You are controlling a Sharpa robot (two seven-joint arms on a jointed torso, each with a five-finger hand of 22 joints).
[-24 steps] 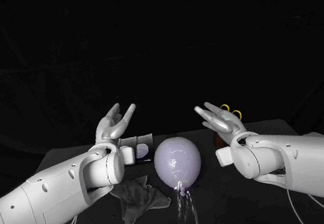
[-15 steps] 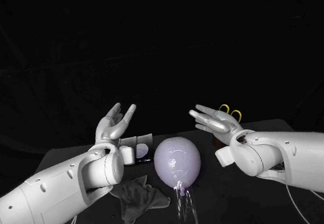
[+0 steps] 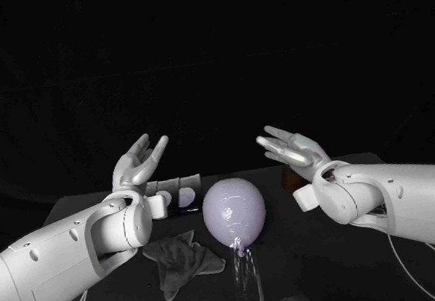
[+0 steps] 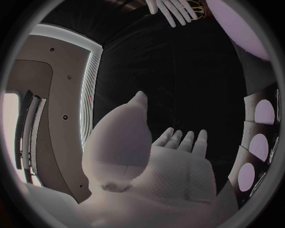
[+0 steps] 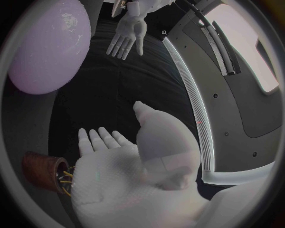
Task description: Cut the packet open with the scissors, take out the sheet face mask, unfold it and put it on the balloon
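Both raised hands have shifted a little. The left hand (image 3: 138, 161) has drifted outward, away from the balloon. The right hand (image 3: 291, 150) has turned and now covers the yellow scissor handles (image 5: 65, 179) that showed behind it.

From the head camera, both hands are up off the black desk (image 3: 310, 273), fingers spread wide and holding nothing. Between them the lilac egg-shaped balloon (image 3: 234, 210) stands upright on a clear stand (image 3: 246, 278). Silver packets (image 3: 176, 192) with lilac ovals stand just behind the left wrist, near the balloon. A dark grey crumpled cloth (image 3: 183, 259) lies on the desk beside the left forearm, close to the balloon's lower end.

From the left wrist, that palm is open and empty. The packets sit off to one side, and the right hand shows beyond with the yellow handles just beside it.

From the right wrist, its palm is likewise bare. A brown cup (image 5: 42, 170) with the yellow handles sticking out sits close by it. The balloon and the left hand are farther off.
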